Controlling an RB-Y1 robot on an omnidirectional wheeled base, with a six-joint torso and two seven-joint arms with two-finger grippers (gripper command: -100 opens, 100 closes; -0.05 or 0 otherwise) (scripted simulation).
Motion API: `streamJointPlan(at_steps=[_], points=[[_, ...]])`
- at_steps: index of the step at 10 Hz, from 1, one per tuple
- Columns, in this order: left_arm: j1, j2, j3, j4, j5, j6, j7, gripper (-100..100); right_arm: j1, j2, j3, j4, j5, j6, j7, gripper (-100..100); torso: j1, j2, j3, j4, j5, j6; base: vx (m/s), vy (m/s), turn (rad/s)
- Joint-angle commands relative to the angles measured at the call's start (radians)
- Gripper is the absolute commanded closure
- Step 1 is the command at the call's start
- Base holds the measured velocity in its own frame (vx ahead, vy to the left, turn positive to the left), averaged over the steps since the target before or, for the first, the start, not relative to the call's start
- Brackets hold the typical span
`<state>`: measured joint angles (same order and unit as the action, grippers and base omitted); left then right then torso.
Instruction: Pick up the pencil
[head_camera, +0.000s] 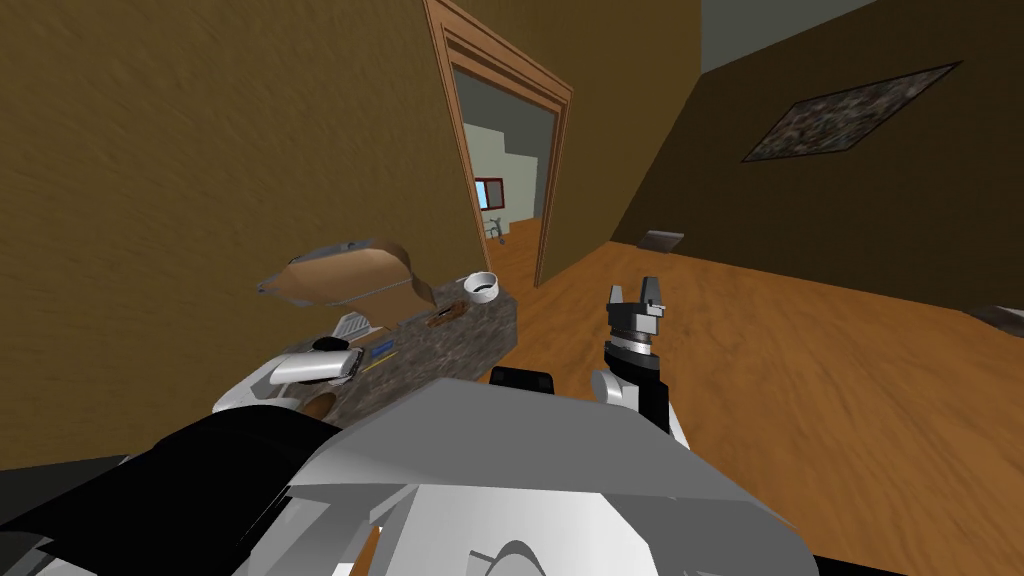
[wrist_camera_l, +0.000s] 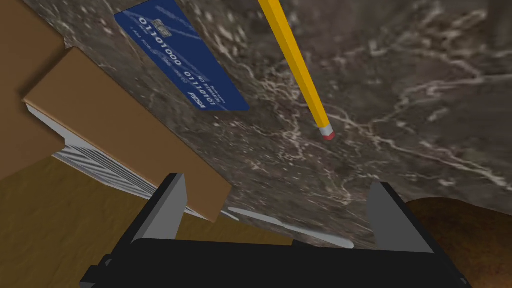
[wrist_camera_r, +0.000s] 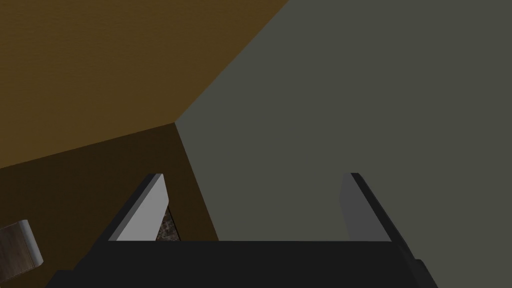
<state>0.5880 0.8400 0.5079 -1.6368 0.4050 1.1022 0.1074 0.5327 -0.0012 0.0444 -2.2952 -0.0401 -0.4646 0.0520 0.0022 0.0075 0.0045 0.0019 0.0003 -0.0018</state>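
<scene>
A yellow pencil with a red eraser tip lies on the dark marbled tabletop. Its eraser end points toward my left gripper. That gripper hovers open a short way above the tabletop, with the eraser tip just ahead of the gap between its fingers and nothing held. In the head view my left arm reaches over the table's near end. My right gripper stands raised over the wooden floor, fingers open and empty.
A blue card lies beside the pencil. A brown book with striped page edges sits next to the left finger. A white bowl stands at the table's far end, before a doorway.
</scene>
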Motion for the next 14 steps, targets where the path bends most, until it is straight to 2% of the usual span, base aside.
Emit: streamJointPlan(at_steps=[1,6,14], points=[[-0.007,0.003,0.015,0.003,0.032,0.030,0.022,-100,0.000,0.000,0.000,0.000,0.000,0.000,0.000,0,0.000,0.000,0.000,0.000,0.000,0.000,-0.068,0.043,-0.127],[-0.022,0.004,0.053,0.011,0.124,0.112,0.077,-100,0.000,0.000,0.000,0.000,0.000,0.000,0.000,0,0.001,-0.005,-0.003,-0.001,0.001,0.000,-0.039,0.043,-0.105],[-0.046,0.000,0.112,0.024,0.293,0.268,0.179,-100,0.000,0.000,0.000,0.000,0.000,0.000,0.000,0,0.003,-0.005,-0.003,-0.001,0.001,0.000,-0.041,0.051,-0.105]])
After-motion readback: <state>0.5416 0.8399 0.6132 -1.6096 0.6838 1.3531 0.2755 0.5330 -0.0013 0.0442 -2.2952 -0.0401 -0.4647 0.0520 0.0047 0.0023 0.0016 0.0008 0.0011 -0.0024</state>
